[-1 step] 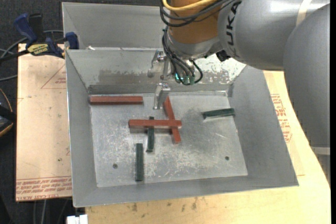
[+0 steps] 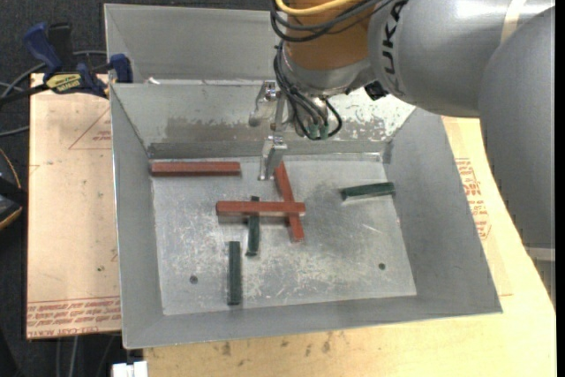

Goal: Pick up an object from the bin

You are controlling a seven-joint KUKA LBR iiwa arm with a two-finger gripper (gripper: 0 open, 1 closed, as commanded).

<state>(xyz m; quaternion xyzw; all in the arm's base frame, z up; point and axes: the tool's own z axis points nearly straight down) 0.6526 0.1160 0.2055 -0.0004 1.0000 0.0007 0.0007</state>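
My gripper [image 2: 269, 156] hangs low over the back middle of the bin floor, just above the upper end of a slanted red-brown stick [image 2: 290, 200]. That stick lies crossed with a second red-brown stick [image 2: 247, 208] that runs left to right. A short dark green stick [image 2: 252, 234] lies under or against the horizontal one, just in front of it. I see nothing held in the gripper.
A third red-brown stick [image 2: 195, 168] lies along the back left of the floor. One green stick [image 2: 367, 190] rests to the right and another [image 2: 234, 272] near the front left. The arm with its orange cover and cables looms over the bin's back right.
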